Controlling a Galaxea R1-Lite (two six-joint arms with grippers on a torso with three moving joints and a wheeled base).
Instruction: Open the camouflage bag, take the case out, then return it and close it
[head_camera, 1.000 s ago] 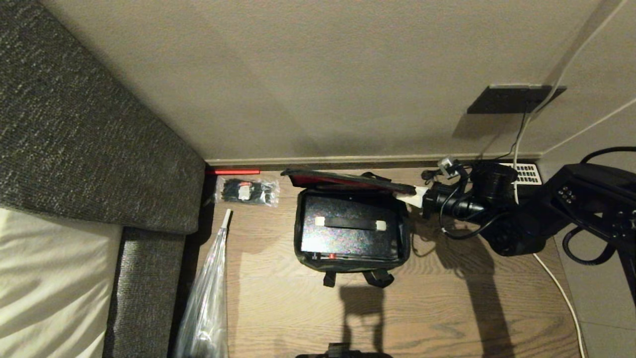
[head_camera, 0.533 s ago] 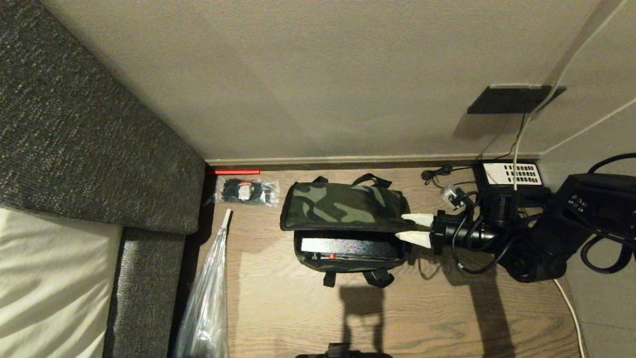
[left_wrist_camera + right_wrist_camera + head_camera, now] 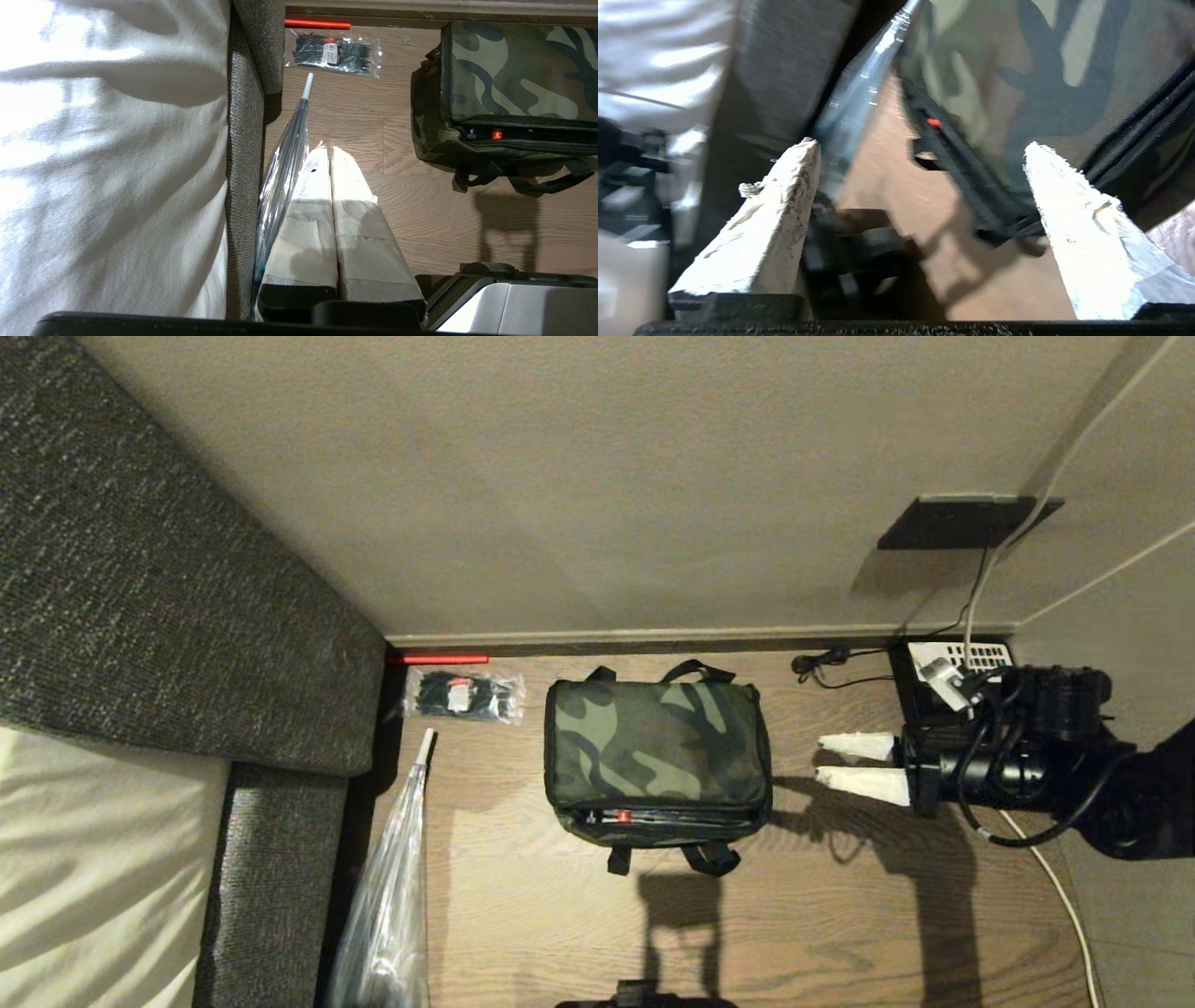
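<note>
Head view is showing the camouflage bag [image 3: 656, 751] on the floor, lid down, its near zipper gaping; the right gripper [image 3: 856, 763], jaws spread and empty, is hanging just right, needing to work that zipper shut.

You are looking steeply down from the head; both wrist cameras are sitting low, nearer, sharing the camouflage bag [image 3: 656, 751].

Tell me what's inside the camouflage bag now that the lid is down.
The lid covers the camouflage bag except a slit along its near edge. Through that slit show a black edge and a small red button, presumably the case. The rest of the inside is hidden.
</note>
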